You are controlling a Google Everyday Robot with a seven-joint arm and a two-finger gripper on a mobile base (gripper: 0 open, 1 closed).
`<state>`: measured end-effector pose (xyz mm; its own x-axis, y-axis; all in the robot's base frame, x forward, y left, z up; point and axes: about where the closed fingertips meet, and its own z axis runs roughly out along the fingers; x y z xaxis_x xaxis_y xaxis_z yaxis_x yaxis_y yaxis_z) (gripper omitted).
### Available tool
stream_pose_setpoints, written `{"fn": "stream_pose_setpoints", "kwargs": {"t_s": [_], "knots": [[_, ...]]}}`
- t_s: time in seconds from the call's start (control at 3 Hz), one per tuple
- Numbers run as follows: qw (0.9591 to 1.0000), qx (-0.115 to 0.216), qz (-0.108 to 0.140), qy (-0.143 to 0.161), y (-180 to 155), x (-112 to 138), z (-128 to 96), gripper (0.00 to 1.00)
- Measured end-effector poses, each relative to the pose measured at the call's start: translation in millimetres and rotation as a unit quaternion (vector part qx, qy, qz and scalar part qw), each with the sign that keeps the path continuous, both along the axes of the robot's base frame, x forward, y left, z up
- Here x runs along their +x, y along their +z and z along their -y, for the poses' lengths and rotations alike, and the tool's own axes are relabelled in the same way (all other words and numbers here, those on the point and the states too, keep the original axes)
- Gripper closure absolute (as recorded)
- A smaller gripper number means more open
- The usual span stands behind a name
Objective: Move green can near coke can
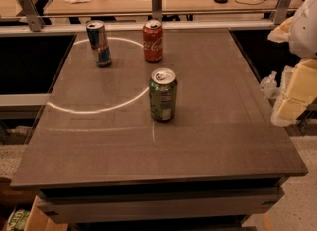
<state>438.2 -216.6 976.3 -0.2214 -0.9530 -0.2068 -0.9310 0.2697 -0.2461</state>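
A dark grey tabletop [223, 126] fills most of the frame, seen from above and in front, with three drink cans standing upright on it. In the upper left stands a slim blue-and-silver can [99, 43]. Just right of it, at upper centre and well apart from it, is the coke can [152, 40], red with white script and a silver top. Lower down, near the middle of the frame, stands the green can [162, 95], with a silver top and a pale label patch facing the viewer. It sits a little right of the coke can with bare tabletop between the two. A thin pale arc of light curves across the surface to its left. At the far right edge of the frame, beyond the tabletop's side, hangs the robot's cream-coloured pincer [287, 106], well apart from every can and holding nothing that can be seen. Whether it is released or clenched I cannot tell.

The move looks not yet begun. Likely risks: a reach coming in from the right could clip the green can and topple it on the smooth surface, or carry it too far and knock over the coke can
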Motion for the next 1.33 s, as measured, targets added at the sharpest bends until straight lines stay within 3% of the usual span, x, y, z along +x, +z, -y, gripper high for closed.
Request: {"fn": "stream_pose_setpoints", "kwargs": {"t_s": [0.33,0.67,1.0,1.33], "knots": [[1.0,0.0,0.0,0.0,0,0,0,0.0],[0.999,0.041,0.004,-0.018,-1,-2,3,0.0],[0.9875,0.144,0.024,-0.06,-24,2,30,0.0],[0.9672,0.241,0.061,-0.053,-44,14,51,0.0]]}}
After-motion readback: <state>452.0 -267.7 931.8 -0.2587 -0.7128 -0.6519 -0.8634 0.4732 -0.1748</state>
